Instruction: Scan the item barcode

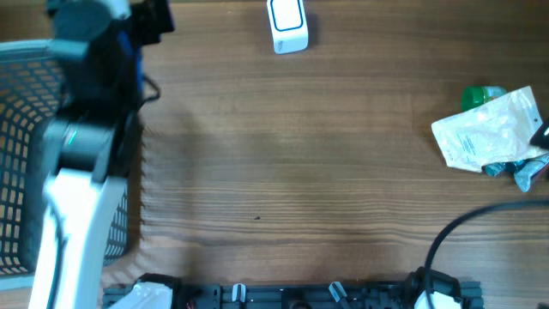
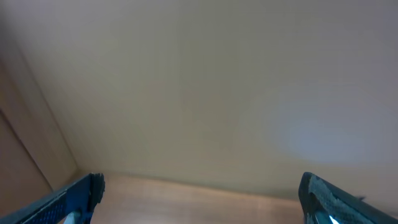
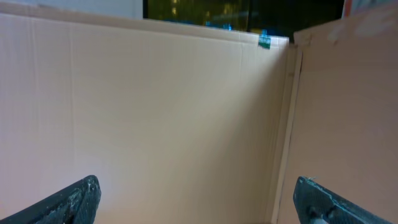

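left claw spread wide; plain tan surface directly ahead. right claw spread wide; cardboard wall ahead, second panel meeting it at right.

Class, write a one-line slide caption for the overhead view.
Wooden table: left arm over a mesh basket, white scanner at top, bagged items at right.

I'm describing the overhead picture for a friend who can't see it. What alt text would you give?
A wooden table seen from above, with a white scanner at the top edge and a white packet at the right. A white and black robot arm reaches over a mesh basket at the left.
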Available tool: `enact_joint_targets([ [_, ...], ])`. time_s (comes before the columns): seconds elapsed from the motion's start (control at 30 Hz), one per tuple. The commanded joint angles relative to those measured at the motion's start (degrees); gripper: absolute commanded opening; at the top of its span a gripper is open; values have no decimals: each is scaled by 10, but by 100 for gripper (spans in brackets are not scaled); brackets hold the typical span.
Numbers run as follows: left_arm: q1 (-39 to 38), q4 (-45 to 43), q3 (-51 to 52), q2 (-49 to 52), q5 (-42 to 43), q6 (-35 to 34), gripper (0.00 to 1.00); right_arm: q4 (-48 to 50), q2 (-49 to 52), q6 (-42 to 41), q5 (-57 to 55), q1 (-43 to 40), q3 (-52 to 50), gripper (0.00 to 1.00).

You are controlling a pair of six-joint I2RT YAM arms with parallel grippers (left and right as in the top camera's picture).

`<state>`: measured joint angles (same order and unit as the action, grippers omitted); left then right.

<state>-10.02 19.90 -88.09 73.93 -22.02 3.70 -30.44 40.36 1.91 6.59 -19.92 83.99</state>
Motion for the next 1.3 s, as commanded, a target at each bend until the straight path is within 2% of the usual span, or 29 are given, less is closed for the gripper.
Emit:
enact_joint_targets([
  [0.0, 5, 1, 56, -152, 38, 14, 100, -2, -60, 11, 14, 3, -82, 100],
  [0.1, 36, -33, 165, -288, 78, 11, 100, 10, -107, 9, 65, 3, -130, 100],
  [0.17, 79, -56, 248, -383, 92, -16, 100, 22, -134, -14, 80, 2, -142, 100],
  [0.33, 156, -39, 353, -539, 229, -16, 100, 25, -248, -21, 79, 2, -147, 100],
  [0.5, 158, -11, 358, -584, 304, -16, 100, 26, -320, -21, 79, 3, -146, 100],
  [0.63, 194, -9, 358, -655, 308, -16, 100, 31, -369, -19, 68, 3, -131, 100],
  [0.83, 191, 7, 358, -731, 308, -16, 100, 31, -380, -21, 69, 3, -100, 100],
  [1.13, 179, 42, 354, -737, 312, -16, 100, 6, -400, -23, 64, 42, -60, 100],
  [1.27, 179, 9, 354, -737, 312, -16, 100, 5, -400, -23, 64, 41, -61, 100],
])
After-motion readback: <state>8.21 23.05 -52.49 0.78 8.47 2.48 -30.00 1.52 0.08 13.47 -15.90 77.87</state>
